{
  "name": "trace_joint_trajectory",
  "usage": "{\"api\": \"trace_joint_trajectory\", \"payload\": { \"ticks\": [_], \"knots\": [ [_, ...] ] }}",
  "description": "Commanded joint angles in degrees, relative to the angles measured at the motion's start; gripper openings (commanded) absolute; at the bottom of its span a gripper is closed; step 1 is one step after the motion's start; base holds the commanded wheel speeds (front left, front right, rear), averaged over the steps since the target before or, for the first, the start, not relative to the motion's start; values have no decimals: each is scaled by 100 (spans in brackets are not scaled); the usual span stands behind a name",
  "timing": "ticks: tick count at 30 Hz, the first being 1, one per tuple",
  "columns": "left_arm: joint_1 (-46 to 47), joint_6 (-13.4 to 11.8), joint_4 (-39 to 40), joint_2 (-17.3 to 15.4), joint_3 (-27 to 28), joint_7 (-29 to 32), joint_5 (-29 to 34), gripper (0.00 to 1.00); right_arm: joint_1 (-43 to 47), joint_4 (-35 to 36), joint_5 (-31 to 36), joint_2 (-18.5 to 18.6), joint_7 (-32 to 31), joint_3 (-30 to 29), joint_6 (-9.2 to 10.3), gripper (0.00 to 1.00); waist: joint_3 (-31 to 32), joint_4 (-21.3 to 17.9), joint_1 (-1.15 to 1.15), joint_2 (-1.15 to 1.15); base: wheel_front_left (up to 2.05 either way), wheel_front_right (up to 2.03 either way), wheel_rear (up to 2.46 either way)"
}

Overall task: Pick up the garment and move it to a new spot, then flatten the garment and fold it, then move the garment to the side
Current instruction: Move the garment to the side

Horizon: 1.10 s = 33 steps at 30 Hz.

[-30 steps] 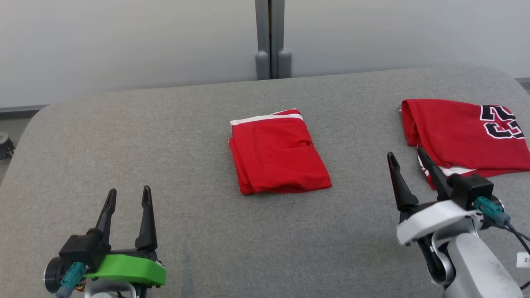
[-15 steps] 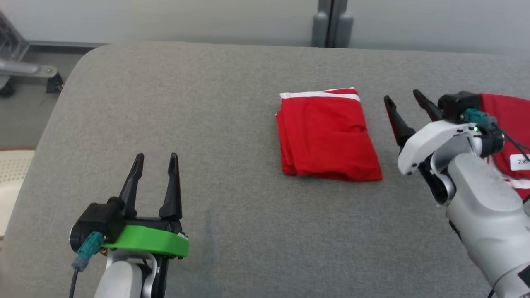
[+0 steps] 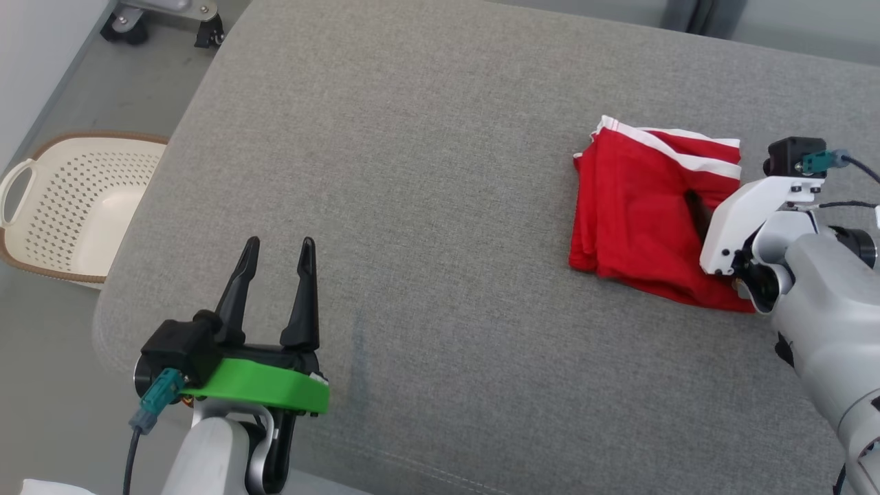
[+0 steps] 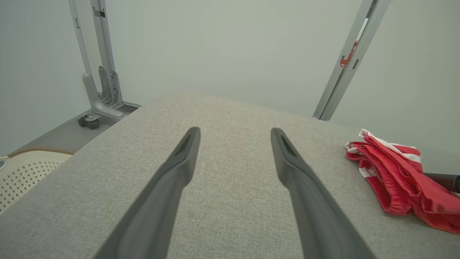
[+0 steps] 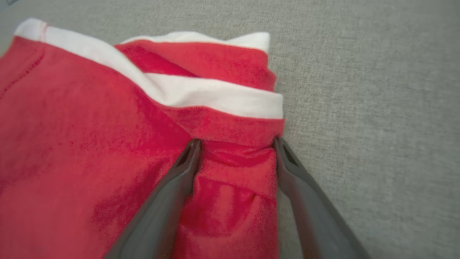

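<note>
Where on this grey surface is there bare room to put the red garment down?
Free: the wide stretch between the left gripper and the garment. Crowded: the right side, where the open right gripper straddles the garment's edge.

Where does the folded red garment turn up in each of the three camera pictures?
Head view: red garment, right side, on the grey table.
Left wrist view: right edge, mid-height.
Right wrist view: left and middle, its edge between the open fingers of the right gripper.
Shared landmark: the garment's white stripe.
</note>
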State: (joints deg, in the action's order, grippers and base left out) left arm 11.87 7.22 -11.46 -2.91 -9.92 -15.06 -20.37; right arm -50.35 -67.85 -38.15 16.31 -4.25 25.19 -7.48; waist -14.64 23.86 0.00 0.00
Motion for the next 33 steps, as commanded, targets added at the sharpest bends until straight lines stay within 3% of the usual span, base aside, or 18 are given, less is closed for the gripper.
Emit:
{"api": "trace_joint_trajectory", "payload": {
  "ticks": [1,5,6,7,8,19,33],
  "knots": [
    [79,-19,-3,-1,1,-11,13,100,68,-238,-56,-86,-206,-5,0,100,-143,134,0,0,0,0,0],
    [94,-21,-10,-3,9,-11,68,100,102,-468,-136,-270,-516,-4,3,100,-126,63,0,0,0,0,0],
    [96,-19,-25,-2,14,-11,84,100,115,-485,-169,-323,-566,16,2,91,-112,33,0,0,0,0,0],
    [92,-18,-39,-3,20,-11,103,100,138,-470,-195,-366,-558,40,-3,56,-94,6,0,0,0,0,0],
    [84,-16,-48,-3,23,-11,120,100,155,-397,-211,-395,-480,67,-3,0,-71,-26,0,0,0,0,0],
    [-151,10,-127,-5,281,-11,421,100,149,137,-465,-387,238,341,-1,0,608,-680,0,0,0,0,0],
    [-379,33,-90,-5,118,-11,581,100,367,637,-841,-247,466,937,-1,0,1243,-2314,0,0,0,0,0]
  ]
}}
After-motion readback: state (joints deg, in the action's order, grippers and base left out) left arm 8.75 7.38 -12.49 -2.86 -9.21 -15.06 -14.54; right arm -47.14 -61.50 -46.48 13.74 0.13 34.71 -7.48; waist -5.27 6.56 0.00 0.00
